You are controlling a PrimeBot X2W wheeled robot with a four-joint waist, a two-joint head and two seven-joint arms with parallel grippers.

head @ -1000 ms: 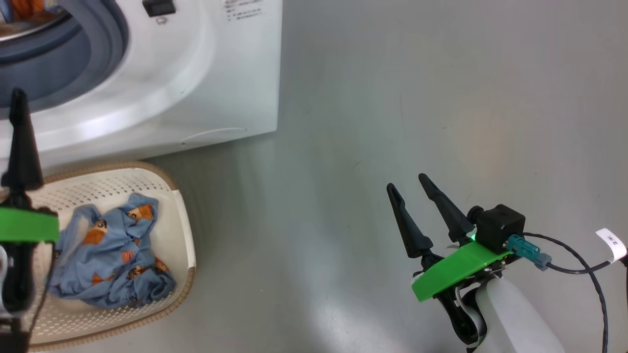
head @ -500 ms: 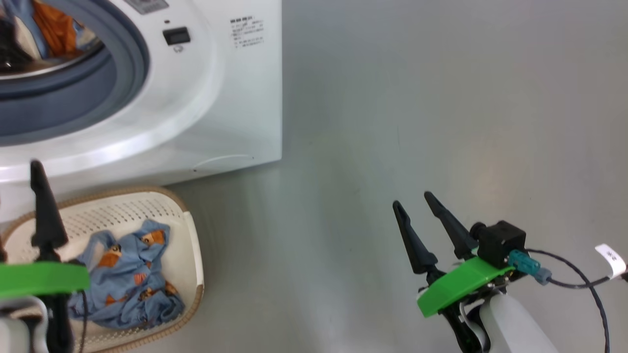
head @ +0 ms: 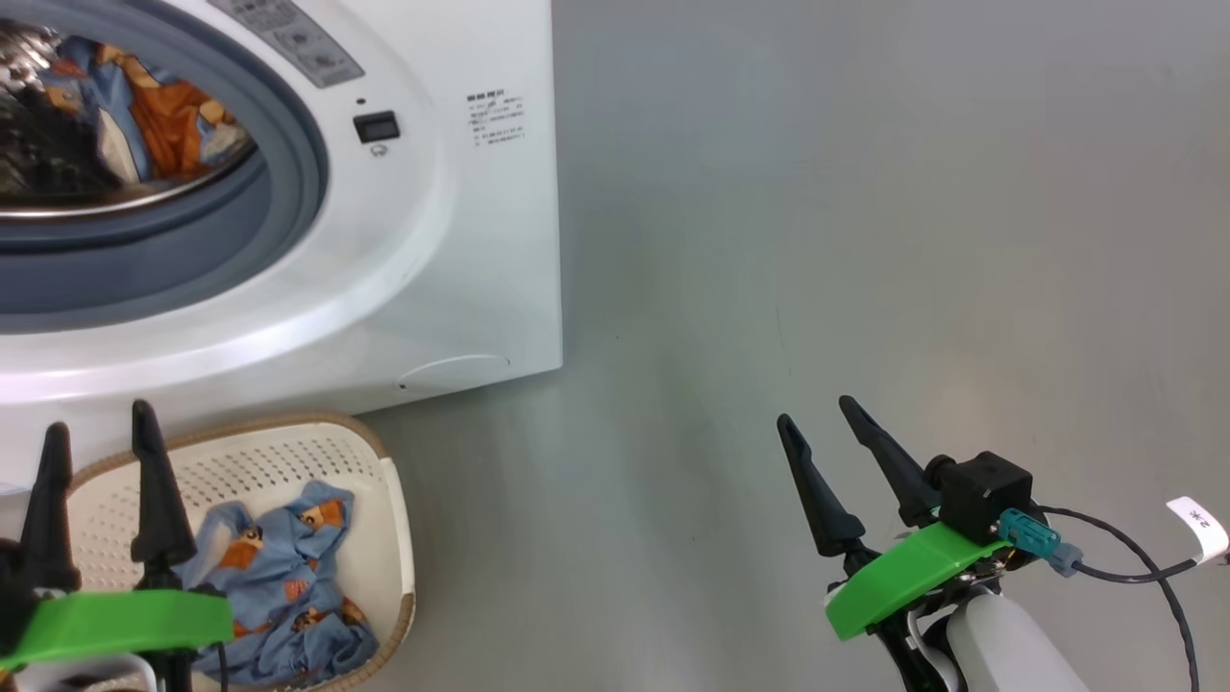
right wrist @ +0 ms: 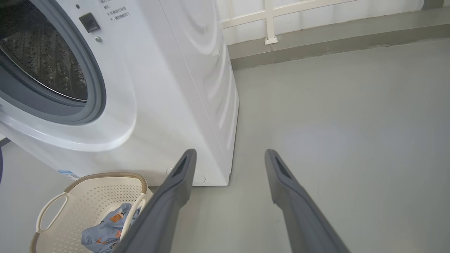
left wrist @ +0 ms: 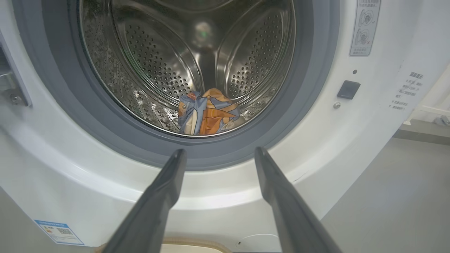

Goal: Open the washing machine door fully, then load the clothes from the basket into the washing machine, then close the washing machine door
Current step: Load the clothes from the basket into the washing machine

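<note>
Across the head view, everything sits lower than a second ago because the camera has tipped up. More of the washing machine (head: 461, 240) shows now, and its mouth reveals a printed garment (head: 144, 115) in blue and orange lying in the drum. The left gripper (head: 100, 419), of which one finger showed then, now shows both tapered black fingers, spread and holding nothing, over the left part of the basket (head: 394, 538). That basket is cream perforated plastic with a brown woven-look rim. It stands on the floor just in front of the machine with the clothes (head: 279, 586) crumpled inside, soft light blue with orange figures. The right gripper (head: 817, 413) is again over bare grey floor (head: 865, 240), well apart from the basket, with its fingers parted and empty.

From the left wrist, the smooth dark fingers of the left gripper (left wrist: 220, 151) stand wide and point at the uncovered mouth. A grey rubber gasket (left wrist: 309, 88) rings the shiny steel drum (left wrist: 158, 52), which is dotted with holes and ribbed. The garment (left wrist: 207, 112) is bunched at its bottom front. A blue label (left wrist: 58, 232) sits low on the glossy white front.

From the right wrist, the right gripper (right wrist: 230, 151) is spread and empty above the matt floor (right wrist: 334, 123). The boxy white machine (right wrist: 175, 88) rises at the left. The basket (right wrist: 105, 175) stands beside its front corner with the clothes (right wrist: 105, 228) inside.
</note>
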